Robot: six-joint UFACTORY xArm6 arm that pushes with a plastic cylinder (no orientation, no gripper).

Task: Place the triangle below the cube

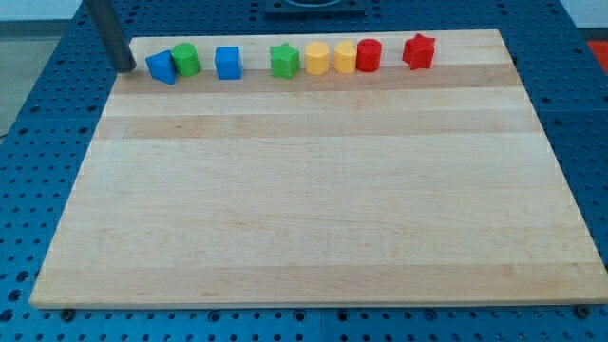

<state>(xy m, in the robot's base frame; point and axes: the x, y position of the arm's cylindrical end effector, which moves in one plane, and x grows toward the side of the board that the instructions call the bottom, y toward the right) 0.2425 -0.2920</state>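
A blue triangle (161, 66) lies near the board's top left corner, touching a green cylinder (186, 59) on its right. A blue cube (228, 63) stands a short way to the right of them, apart from both. My tip (126, 67) rests on the board just left of the blue triangle, with a small gap between them. The rod rises up and out of the view's top.
A row continues to the right along the top edge: a green star (284, 61), two yellow blocks (316, 58) (344, 56), a red cylinder (369, 54), and a red star (418, 50). The wooden board (313, 190) lies on a blue perforated table.
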